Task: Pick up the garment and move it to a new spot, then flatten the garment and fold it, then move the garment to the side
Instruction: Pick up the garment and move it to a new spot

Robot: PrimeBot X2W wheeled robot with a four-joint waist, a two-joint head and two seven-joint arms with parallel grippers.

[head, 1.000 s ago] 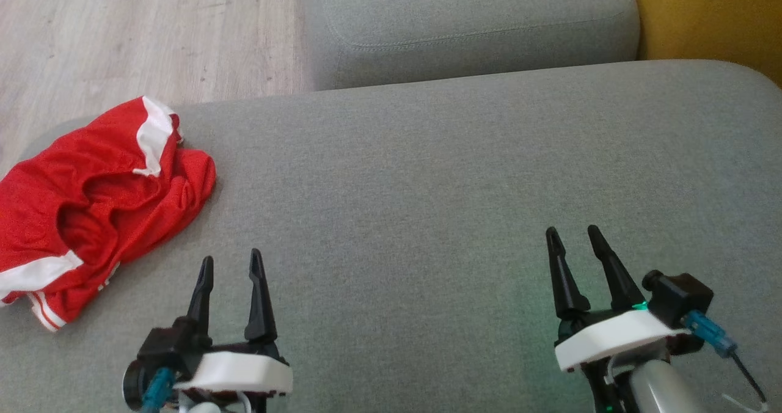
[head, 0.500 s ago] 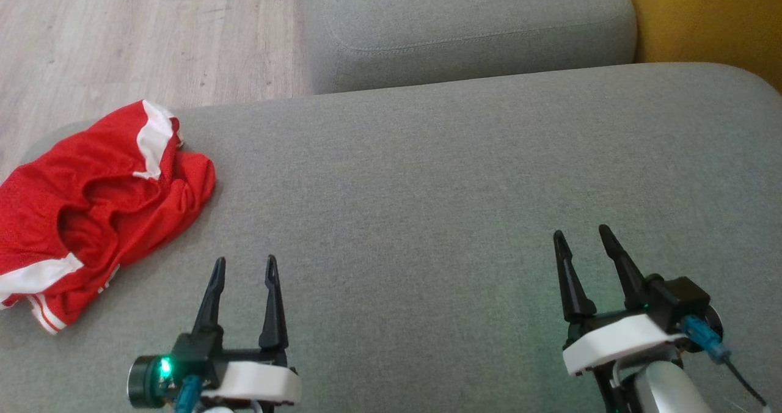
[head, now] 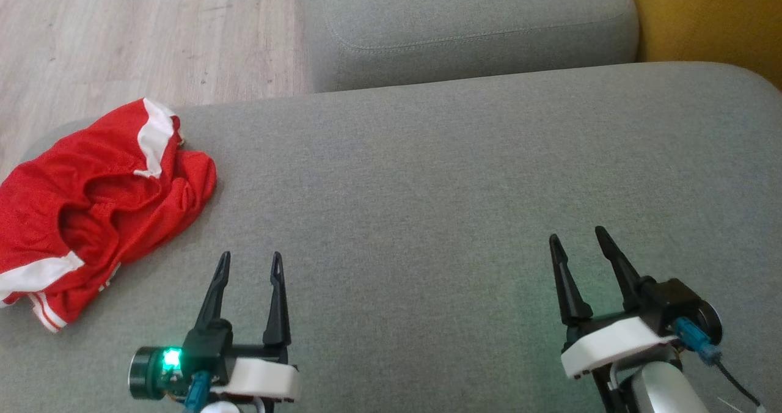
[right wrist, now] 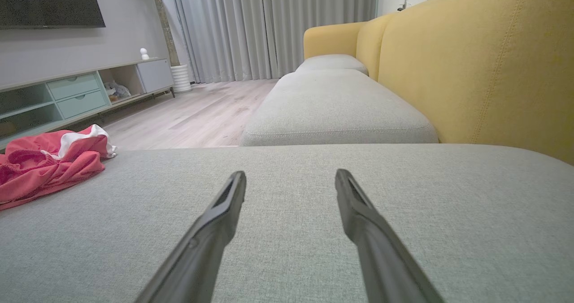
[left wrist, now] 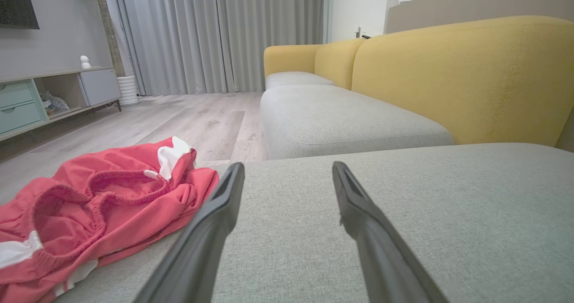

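Crumpled red mesh garment (head: 91,205), white-trimmed, at left edge of grey woven cushion (head: 458,175) — left gripper (head: 252,259) near, right gripper (head: 577,234) well apart, both wide, empty.

Home living room; yellow-backed sofa (left wrist: 448,79); wall TV (right wrist: 49,2); low sideboard (right wrist: 76,97); grey curtains (left wrist: 202,34); wood floor (left wrist: 193,123); potted plant (right wrist: 181,79).

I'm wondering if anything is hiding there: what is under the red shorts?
The red shorts lie crumpled on the grey cushion, near its far left corner. The patch directly beneath is covered by the cloth, so whether anything else lies there cannot be seen.
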